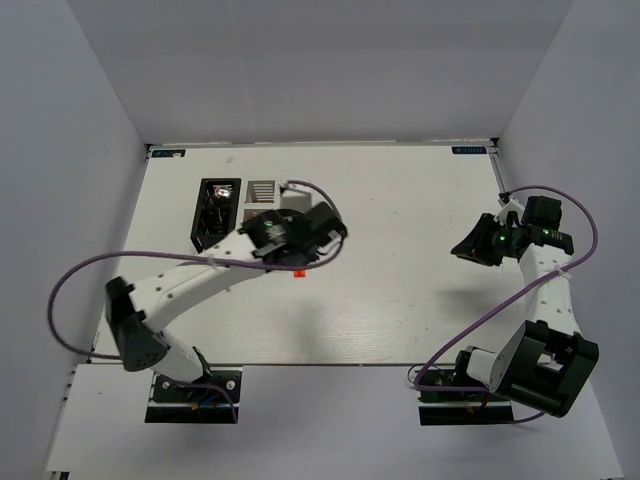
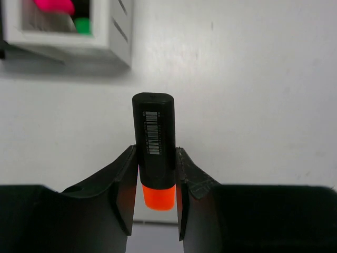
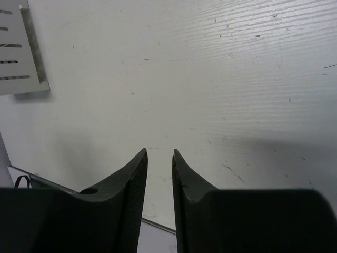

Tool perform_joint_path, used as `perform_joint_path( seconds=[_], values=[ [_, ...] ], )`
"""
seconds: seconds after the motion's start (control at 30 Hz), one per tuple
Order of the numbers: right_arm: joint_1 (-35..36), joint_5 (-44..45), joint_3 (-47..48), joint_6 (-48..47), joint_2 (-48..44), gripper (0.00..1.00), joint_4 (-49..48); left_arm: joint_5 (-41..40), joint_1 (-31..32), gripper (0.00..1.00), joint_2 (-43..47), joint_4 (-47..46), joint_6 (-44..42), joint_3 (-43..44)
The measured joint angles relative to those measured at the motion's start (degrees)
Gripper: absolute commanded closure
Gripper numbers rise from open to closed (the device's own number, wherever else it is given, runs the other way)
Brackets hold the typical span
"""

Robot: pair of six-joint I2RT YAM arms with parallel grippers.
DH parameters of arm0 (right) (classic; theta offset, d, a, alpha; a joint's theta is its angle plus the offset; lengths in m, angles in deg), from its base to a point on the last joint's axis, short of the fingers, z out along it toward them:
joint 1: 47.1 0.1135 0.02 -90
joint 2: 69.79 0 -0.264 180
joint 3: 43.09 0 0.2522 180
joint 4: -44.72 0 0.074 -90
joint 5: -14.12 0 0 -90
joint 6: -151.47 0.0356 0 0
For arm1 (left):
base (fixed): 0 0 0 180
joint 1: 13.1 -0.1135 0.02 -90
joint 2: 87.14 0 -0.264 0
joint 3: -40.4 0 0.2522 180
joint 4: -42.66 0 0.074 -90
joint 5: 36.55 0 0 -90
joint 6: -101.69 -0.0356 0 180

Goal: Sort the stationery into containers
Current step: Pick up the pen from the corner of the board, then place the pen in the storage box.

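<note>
Left gripper [image 2: 156, 182]: grips orange-capped black marker [image 2: 154, 137], barrel pointing ahead.
White mesh organiser [image 2: 68, 39]: ahead-left, near.
Right gripper [image 3: 159, 174]: narrowly parted, empty.

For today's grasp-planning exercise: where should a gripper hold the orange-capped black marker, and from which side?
Grip the marker on its black barrel beside the orange cap, approaching from the cap end, jaws across its width. The left gripper holds it so; the straight parallel sides suit flat jaws.

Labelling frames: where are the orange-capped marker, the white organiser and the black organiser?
orange-capped marker [image 2: 152, 133]: left wrist view, barcode on its body.
white organiser [image 2: 121, 45]: left wrist view, side wall.
black organiser [image 1: 198, 215]: top external view, left rim.
</note>
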Motion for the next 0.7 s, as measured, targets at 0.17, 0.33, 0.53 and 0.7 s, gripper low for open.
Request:
perform_joint_path(
  seconds=[0.17, 0.33, 0.53, 0.7],
  values=[
    [0.0, -0.8, -0.5, -0.1, 0.0, 0.71, -0.7, -5.4, -9.3, 1.0, 11.1, -9.8, -7.5, -6.4],
    [0.0, -1.6, -1.0, -0.1, 0.0, 0.71, -1.3, -6.3, -18.6, 1.0, 14.1, -19.5, -15.3, -10.6],
    [0.0, -2.4, -1.3, -0.1, 0.0, 0.69, -1.9, -1.6, -26.8, 1.0, 12.8, -30.1, -20.7, -14.1],
    [-0.1, -2.7, -1.9, -0.1, 0.0, 0.69, -2.5, 2.3, -30.8, 1.0, 11.1, -38.2, -23.1, -18.4]
  ],
)
